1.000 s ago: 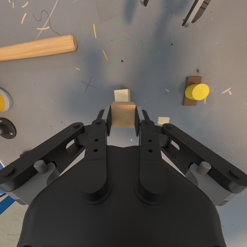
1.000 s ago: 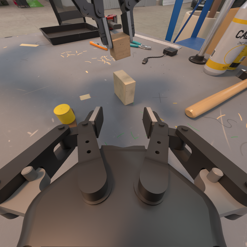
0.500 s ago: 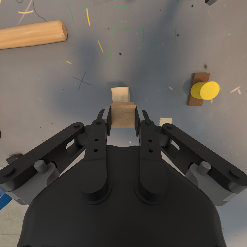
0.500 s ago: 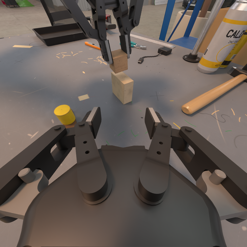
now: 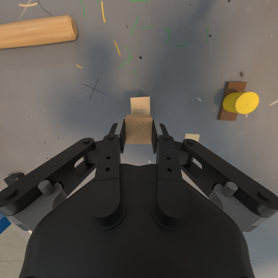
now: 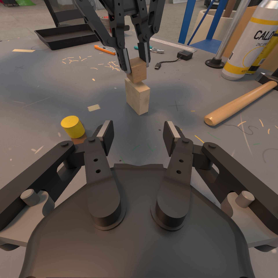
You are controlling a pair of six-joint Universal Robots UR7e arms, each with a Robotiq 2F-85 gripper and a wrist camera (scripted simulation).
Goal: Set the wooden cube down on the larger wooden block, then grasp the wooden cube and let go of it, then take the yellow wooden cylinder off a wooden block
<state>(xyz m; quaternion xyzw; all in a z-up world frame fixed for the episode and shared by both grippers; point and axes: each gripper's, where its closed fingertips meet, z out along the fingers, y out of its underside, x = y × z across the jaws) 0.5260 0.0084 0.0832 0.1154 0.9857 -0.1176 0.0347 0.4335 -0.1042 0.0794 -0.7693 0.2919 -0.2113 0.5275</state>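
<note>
Left end effector (image 6: 136, 63) clamps wooden cube (image 6: 137, 70) at block (image 6: 138, 97) edge; right end effector (image 6: 138, 136) released.

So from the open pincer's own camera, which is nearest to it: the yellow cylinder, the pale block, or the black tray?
1. Yellow wooden cylinder, close on the left.
2. Pale wooden block, ahead, centre.
3. Black plastic tray, far back left.

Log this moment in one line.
left gripper: shut on wooden cube | cube just over larger wooden block | right gripper: open, empty
</note>
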